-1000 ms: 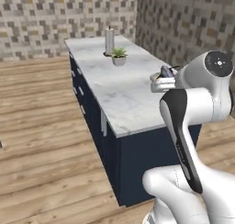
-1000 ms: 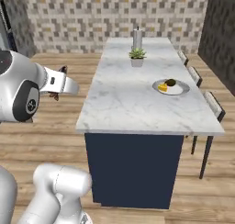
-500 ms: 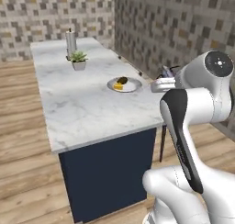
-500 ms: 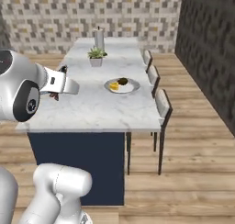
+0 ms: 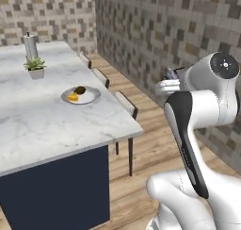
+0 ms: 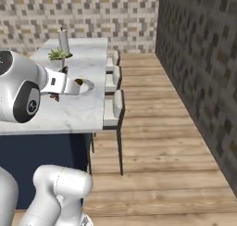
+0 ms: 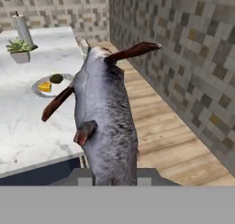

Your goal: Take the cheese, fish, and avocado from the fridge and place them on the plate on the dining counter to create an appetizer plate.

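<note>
A grey fish (image 7: 105,122) with dark red fins fills the middle of the hand view, and my gripper (image 7: 114,175) is shut on it. The gripper (image 5: 170,76) hangs to the right of the dining counter (image 5: 42,120), past its edge and above the wooden floor. On the counter lies the plate (image 5: 89,98), also seen as the plate (image 7: 36,89). It carries the yellow cheese (image 5: 73,97) and the dark avocado (image 5: 80,90), cheese (image 7: 44,86) beside avocado (image 7: 56,78). From the right base view the gripper (image 6: 59,87) hides part of the plate (image 6: 88,85). The fridge is out of view.
A potted plant (image 5: 35,68) and a paper towel roll (image 5: 30,46) stand at the counter's far end. Stools (image 5: 124,106) line its right side, seen as stools (image 6: 113,107). A dark stone wall (image 5: 155,31) closes the right. Wooden floor lies between.
The whole picture has shifted: the base has turned, so the counter and plate now sit further left. The fish stays in the gripper.
</note>
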Controlling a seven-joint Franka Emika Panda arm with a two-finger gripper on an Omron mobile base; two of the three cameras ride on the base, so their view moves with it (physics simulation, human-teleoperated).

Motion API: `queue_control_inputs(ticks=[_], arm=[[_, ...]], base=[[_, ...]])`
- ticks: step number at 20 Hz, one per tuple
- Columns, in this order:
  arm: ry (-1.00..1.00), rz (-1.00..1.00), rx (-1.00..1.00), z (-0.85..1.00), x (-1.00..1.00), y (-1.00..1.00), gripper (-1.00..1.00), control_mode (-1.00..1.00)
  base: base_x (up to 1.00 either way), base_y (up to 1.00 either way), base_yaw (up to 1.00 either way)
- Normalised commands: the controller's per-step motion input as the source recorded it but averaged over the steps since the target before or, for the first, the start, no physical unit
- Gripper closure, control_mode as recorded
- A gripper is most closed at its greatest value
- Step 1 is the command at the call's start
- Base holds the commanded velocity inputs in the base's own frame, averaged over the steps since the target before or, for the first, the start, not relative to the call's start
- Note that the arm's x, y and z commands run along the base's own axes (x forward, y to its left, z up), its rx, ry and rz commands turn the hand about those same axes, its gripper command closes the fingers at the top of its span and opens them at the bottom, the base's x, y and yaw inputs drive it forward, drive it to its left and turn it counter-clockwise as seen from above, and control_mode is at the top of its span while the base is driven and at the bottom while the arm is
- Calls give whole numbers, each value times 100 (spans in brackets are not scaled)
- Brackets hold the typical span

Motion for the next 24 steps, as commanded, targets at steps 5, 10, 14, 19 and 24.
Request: queue_control_inputs(ticks=[5, 10, 14, 19, 24], arm=[[0, 0, 0, 0, 0, 0, 100, 100], [0, 0, 0, 0, 0, 0, 100, 100], [0, 0, 0, 0, 0, 0, 100, 100], [0, 0, 0, 0, 0, 0, 100, 100], [0, 0, 0, 0, 0, 0, 100, 100]], base=[[0, -100, -7], [12, -100, -2], [31, -88, 6], [82, -18, 21], [100, 0, 31]])
